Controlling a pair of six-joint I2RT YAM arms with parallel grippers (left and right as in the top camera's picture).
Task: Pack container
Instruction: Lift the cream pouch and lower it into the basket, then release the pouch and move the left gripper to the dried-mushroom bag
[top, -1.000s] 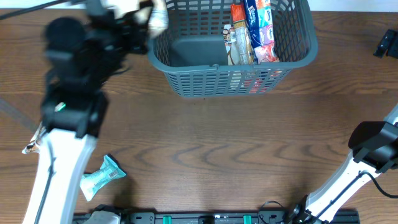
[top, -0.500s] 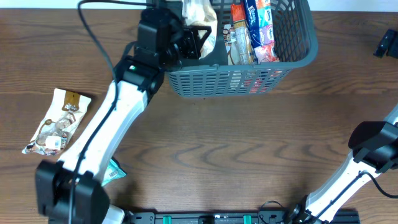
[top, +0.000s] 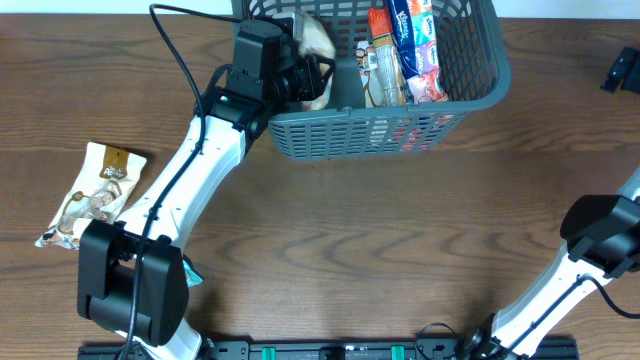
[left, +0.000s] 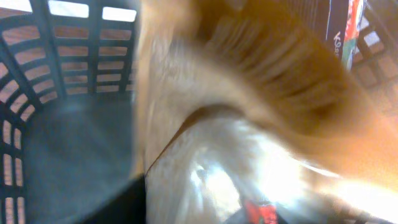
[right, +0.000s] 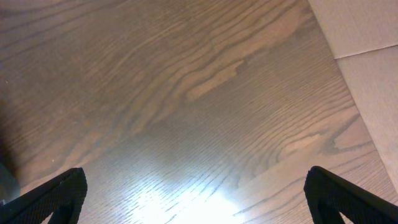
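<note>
The container (top: 370, 112), a dark grey-blue slotted basket, stands at the table's far edge. Several snack packets (top: 405, 50) lie in its right half. My left gripper (top: 316, 74) hangs over the basket's left half with a tan packet (top: 316, 38) at its fingers. In the left wrist view that packet (left: 249, 124) is a blur filling the frame, with the basket's wall (left: 62, 62) and floor behind it. The jaws are hidden, so their grip does not show. My right gripper (right: 196, 193) is open over bare wood, nothing between its fingertips.
A beige snack packet (top: 95, 195) lies on the table at the left. A teal packet (top: 188, 276) peeks out beside the left arm's base. A black object (top: 622, 70) sits at the far right edge. The right arm (top: 600, 240) stands at the right edge.
My left arm has swung from left of the basket to over its left half, carrying the tan packet. The packet now sits lower inside the basket. The right arm has not moved.
</note>
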